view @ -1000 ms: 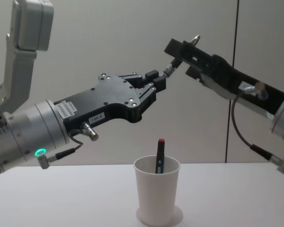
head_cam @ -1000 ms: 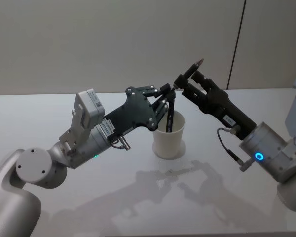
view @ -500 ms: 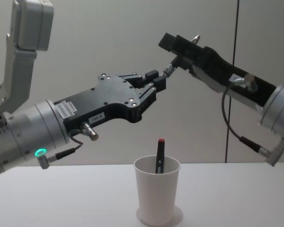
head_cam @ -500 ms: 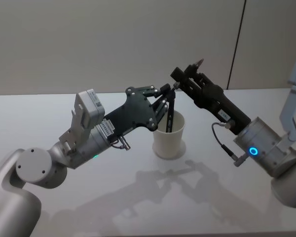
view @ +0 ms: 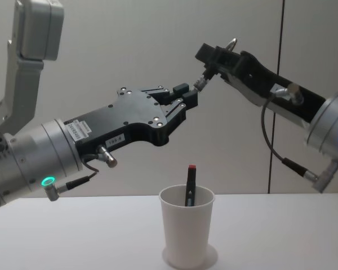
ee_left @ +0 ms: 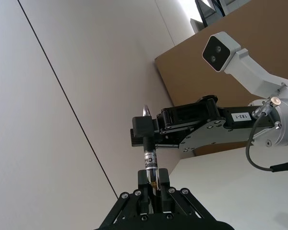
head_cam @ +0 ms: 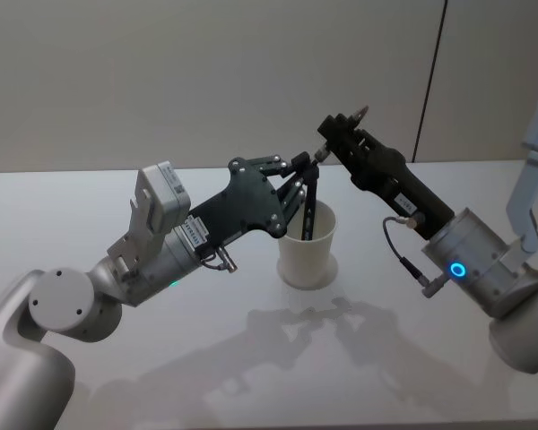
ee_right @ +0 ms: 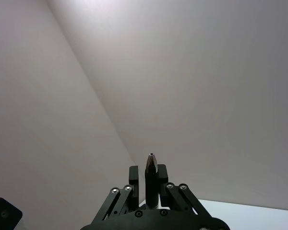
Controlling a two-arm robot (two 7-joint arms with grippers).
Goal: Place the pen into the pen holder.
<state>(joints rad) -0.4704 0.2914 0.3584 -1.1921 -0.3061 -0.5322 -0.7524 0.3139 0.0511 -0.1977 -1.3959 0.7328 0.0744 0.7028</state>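
A slim dark pen with silver bands hangs in the air above the pen holder, gripped at its lower end. My left gripper is shut on its lower end and my right gripper is still closing around its upper part, with the pointed tip sticking out past the right fingers. The left wrist view shows the pen running from the left gripper to the right gripper. The pen holder, a white paper cup, stands on the table below, also in the head view.
A black pen with a red cap stands in the cup, leaning on its rim. The white table spreads around the cup, with a plain wall behind. A brown board stands beyond the right arm.
The right arm has swung in towards the cup and its gripper has tilted steeper around the pen. The left arm, the held pen's lower end and the cup stay put.
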